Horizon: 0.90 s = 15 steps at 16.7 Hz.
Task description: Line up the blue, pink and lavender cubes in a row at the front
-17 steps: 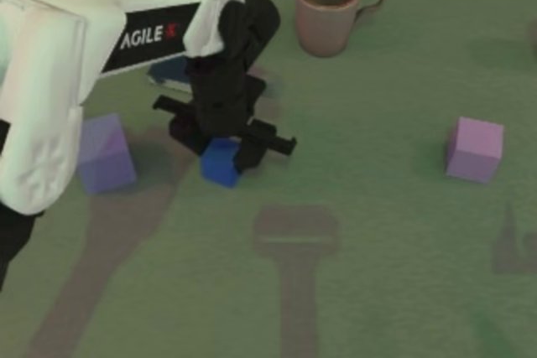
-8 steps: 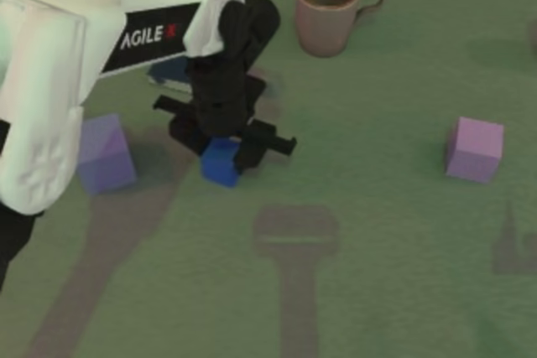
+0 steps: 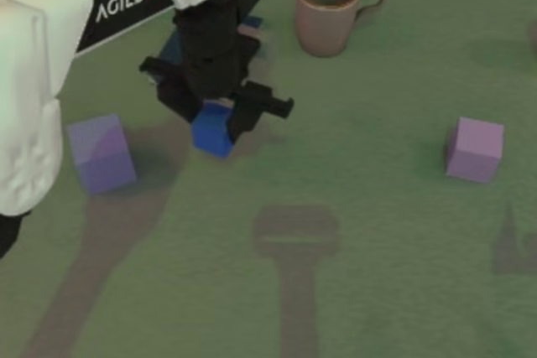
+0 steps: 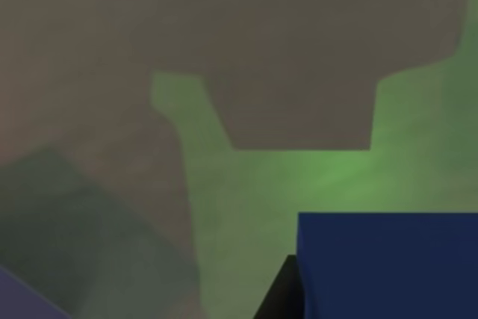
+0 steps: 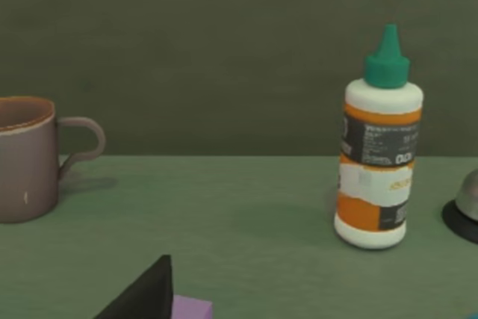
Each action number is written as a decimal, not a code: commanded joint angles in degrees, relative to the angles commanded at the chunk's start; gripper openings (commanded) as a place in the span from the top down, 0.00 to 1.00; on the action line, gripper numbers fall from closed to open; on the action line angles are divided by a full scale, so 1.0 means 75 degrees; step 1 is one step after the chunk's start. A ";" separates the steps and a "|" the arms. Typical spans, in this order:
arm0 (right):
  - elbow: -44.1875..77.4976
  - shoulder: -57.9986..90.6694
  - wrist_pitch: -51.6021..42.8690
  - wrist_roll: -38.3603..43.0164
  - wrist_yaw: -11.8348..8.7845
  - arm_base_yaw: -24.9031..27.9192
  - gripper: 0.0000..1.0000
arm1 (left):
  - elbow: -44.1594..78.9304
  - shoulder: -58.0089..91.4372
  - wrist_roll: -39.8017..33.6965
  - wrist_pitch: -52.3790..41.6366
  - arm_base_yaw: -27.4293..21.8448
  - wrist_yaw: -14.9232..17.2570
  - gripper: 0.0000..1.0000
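My left end effector (image 3: 216, 116) hung clenched on the blue cube (image 3: 211, 128), lifted off the surface at about ten o'clock from center; a shallow grip risked it slipping and tumbling toward the lavender cube (image 3: 101, 153) at nine o'clock.

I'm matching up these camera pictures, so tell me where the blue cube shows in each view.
Top view: the blue cube is left of centre, between the left pincer's fingers.
Left wrist view: blue cube fills the lower right corner.
Right wrist view: not in it.
Shared landmark: the mug at the table's back, also seen in the right wrist view.
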 joint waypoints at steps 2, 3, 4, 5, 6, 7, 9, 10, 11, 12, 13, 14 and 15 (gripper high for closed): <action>0.0000 0.0000 0.0000 0.0000 0.0000 0.0000 0.00 | 0.0104 -0.0058 0.0002 -0.0116 0.0013 0.0000 1.00; 0.0000 0.0000 0.0000 0.0000 0.0000 0.0000 0.00 | 0.0104 -0.0058 0.0002 -0.0116 0.0013 0.0000 1.00; 0.0000 0.0000 0.0000 0.0000 0.0000 0.0000 0.00 | 0.0104 -0.0058 0.0002 -0.0116 0.0013 0.0000 1.00; 0.0000 0.0000 0.0000 0.0000 0.0000 0.0000 0.00 | 0.0091 -0.0033 0.0014 -0.0098 -0.0030 -0.0003 1.00; 0.0000 0.0000 0.0000 0.0000 0.0000 0.0000 0.00 | 0.0094 -0.0031 -0.0002 -0.0100 -0.0042 -0.0004 1.00; 0.0000 0.0000 0.0000 0.0000 0.0000 0.0000 0.00 | 0.0113 -0.0021 -0.0088 -0.0115 -0.0106 -0.0007 1.00; 0.0000 0.0000 0.0000 0.0000 0.0000 0.0000 0.00 | 0.0183 0.0012 -0.0510 -0.0175 -0.0391 -0.0020 1.00; 0.0000 0.0000 0.0000 0.0000 0.0000 0.0000 0.00 | 0.0221 0.0025 -0.0838 -0.0214 -0.0591 -0.0031 1.00; 0.0000 0.0000 0.0000 0.0000 0.0000 0.0000 0.00 | 0.0255 0.0035 -0.1238 -0.0258 -0.0824 -0.0043 1.00; 0.0000 0.0000 0.0000 0.0000 0.0000 0.0000 0.00 | 0.0281 0.0038 -0.1704 -0.0305 -0.1082 -0.0056 1.00; 0.0000 0.0000 0.0000 0.0000 0.0000 0.0000 0.00 | 0.0297 0.0034 -0.2237 -0.0354 -0.1361 -0.0069 1.00; 0.0000 0.0000 0.0000 0.0000 0.0000 0.0000 0.00 | 0.0306 0.0026 -0.2819 -0.0405 -0.1656 -0.0083 1.00; 0.0000 0.0000 0.0000 0.0000 0.0000 0.0000 0.00 | 0.0311 0.0016 -0.3448 -0.0457 -0.1966 -0.0096 1.00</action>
